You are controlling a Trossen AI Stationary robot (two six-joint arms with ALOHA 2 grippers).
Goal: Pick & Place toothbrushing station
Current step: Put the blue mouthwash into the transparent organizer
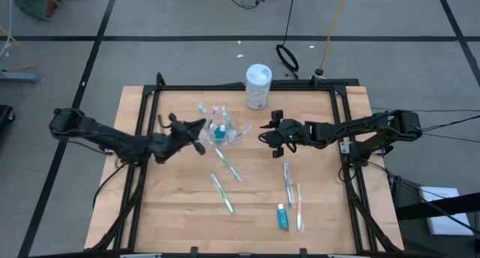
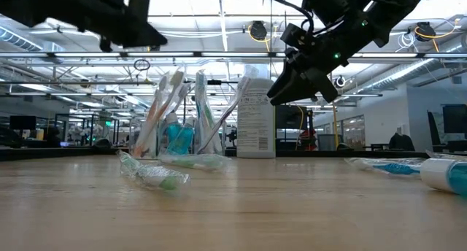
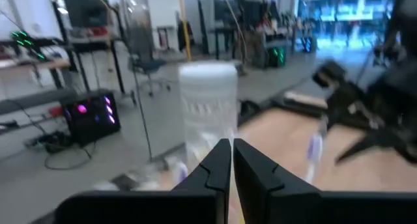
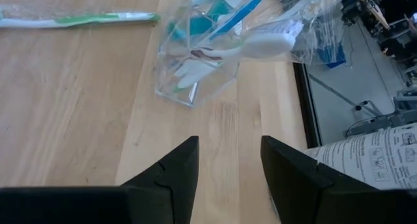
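A small clear plastic cup (image 1: 222, 132) stands on its base on the wooden table, with several toothbrushes and a teal tube in it; it also shows in the low view (image 2: 179, 130) and the right wrist view (image 4: 195, 68). My left gripper (image 1: 198, 130) is shut and empty, raised above the table just left of the cup (image 2: 128, 28). My right gripper (image 1: 266, 135) is open and empty, raised to the right of the cup, pointing at it (image 4: 228, 159). Loose toothbrushes (image 1: 229, 165) (image 1: 223, 194) (image 1: 288, 183) (image 1: 299, 207) and a teal toothpaste tube (image 1: 282, 217) lie flat on the table.
A white canister with a printed label (image 1: 258, 86) stands near the table's far edge, behind the cup and between the two grippers. A black frame (image 1: 341, 100) runs around the table top. Bare wood lies at the near left of the table.
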